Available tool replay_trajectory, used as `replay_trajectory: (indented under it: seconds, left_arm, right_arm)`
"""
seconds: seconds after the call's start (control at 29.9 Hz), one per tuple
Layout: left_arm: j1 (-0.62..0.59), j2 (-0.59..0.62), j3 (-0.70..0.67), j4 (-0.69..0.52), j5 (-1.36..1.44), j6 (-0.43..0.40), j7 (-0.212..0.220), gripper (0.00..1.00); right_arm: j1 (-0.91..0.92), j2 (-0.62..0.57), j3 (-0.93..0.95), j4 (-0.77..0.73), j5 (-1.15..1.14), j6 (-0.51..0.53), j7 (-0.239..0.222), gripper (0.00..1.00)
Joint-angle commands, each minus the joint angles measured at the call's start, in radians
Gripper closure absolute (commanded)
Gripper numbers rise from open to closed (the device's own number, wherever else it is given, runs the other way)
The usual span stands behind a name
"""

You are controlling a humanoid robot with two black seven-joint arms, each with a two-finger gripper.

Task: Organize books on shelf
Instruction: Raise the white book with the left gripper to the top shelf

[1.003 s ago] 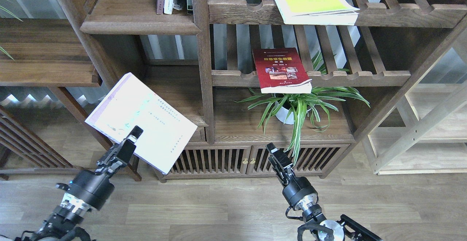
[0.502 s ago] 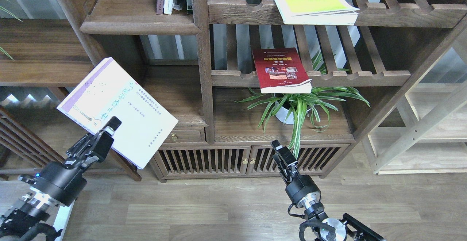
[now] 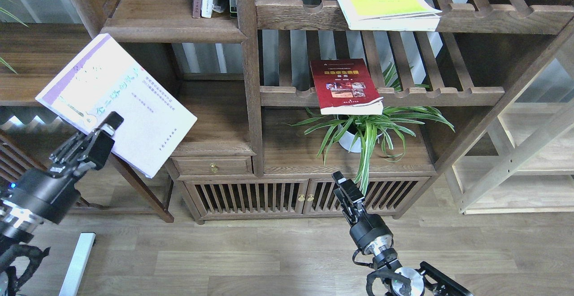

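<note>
Left gripper point(image 3: 109, 124) clamped on white book point(image 3: 117, 103), tilted, left of the shelf point(image 3: 172, 33); right gripper point(image 3: 341, 185) empty, opening unclear.

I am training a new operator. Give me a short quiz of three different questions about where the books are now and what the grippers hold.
1. True or false: the red book lies on a slatted shelf above the potted plant.
2. Which gripper holds the white book? A) left B) right C) neither
3. Fill in: the yellow-green book overhangs the front rail of the ____ slatted shelf.

Key: 1 true; 2 A, the left gripper, while the right gripper is empty; 3 upper.
</note>
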Motion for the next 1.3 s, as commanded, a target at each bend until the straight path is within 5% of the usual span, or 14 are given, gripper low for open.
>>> replay_trajectory:
  seconds: [0.0, 0.57, 0.94, 1.27]
  left_arm:
    - [-0.07, 0.0, 0.0, 0.002, 0.0, 0.0, 0.007, 0.98]
    - [-0.331, 0.11, -0.025, 0.037, -0.003, 0.28, 0.007, 0.98]
    - [-0.445, 0.298, 0.032, 0.128, -0.001, 0.309, 0.007, 0.98]
    - [-0.56, 0.402, 0.154, 0.195, 0.002, 0.424, 0.007, 0.98]
  right_arm:
    - [0.0, -0.001, 0.001, -0.002, 0.0, 0.0, 0.0, 0.26]
    - [0.0, 0.0, 0.013, -0.002, 0.001, 0.0, 0.0, 0.26]
    - [0.0, -0.001, 0.014, 0.0, 0.008, 0.0, 0.0, 0.26]
    - [0.0, 0.0, 0.016, 0.001, 0.011, 0.0, 0.0, 0.26]
